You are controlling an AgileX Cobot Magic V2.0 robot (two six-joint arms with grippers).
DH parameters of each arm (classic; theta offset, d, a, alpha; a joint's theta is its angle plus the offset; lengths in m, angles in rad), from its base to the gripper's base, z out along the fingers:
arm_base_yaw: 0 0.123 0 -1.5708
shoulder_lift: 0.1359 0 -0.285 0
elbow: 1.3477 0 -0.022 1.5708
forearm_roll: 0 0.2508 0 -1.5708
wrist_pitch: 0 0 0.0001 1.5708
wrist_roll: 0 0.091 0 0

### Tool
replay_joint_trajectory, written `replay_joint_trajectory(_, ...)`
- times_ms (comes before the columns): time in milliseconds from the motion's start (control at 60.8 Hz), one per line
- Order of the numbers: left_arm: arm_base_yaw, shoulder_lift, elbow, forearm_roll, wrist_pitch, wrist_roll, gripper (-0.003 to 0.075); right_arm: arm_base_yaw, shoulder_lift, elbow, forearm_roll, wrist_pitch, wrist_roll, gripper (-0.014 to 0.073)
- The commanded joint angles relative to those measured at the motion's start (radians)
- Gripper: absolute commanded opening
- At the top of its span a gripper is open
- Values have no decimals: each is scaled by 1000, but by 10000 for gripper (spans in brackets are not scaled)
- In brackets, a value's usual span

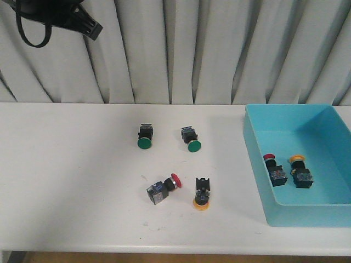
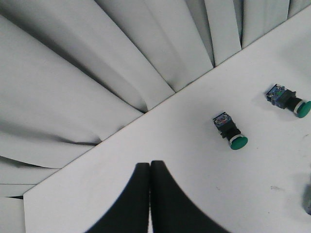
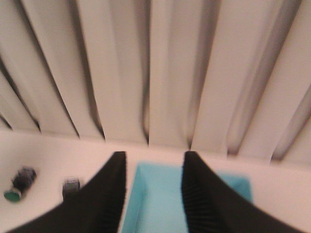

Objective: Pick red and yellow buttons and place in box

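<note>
A red button (image 1: 163,189) lies on its side on the white table, and a yellow button (image 1: 202,195) lies just to its right, cap toward the front edge. The turquoise box (image 1: 258,159) stands at the right and holds another red button (image 1: 274,170) and another yellow button (image 1: 300,171). My left gripper (image 2: 149,165) is shut and empty, high over the table's far left part. My right gripper (image 3: 154,158) is open and empty; the blurred box (image 3: 160,204) shows between its fingers.
Two green-capped switches (image 1: 145,135) (image 1: 190,139) lie behind the red and yellow buttons; the left wrist view shows them too (image 2: 230,131) (image 2: 289,100). A pleated grey curtain (image 1: 181,49) hangs behind the table. Part of the left arm (image 1: 82,22) hangs at the upper left.
</note>
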Motion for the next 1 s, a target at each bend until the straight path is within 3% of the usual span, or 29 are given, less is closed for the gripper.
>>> replay_joint_trajectory(0, -4, -38, -21, 5, -67, -10, -6, 23, -146, -15, 26, -54, -65, 83)
replay_joint_trajectory(66, -4, -38, -21, -5, -79, -8, -6, 76, -216, 25, -5, -92, -85, -15)
replay_joint_trajectory(247, -4, -38, -21, -7, -92, -2, -6, 185, -294, 141, -78, -196, -56, -6)
replay_joint_trajectory(461, -4, -38, -21, -6, -102, -3, -6, 194, -296, 147, -76, -269, -48, -4)
replay_joint_trajectory(987, -4, -38, -21, -6, -65, -3, -6, 194, -301, 147, -76, -249, -48, -3)
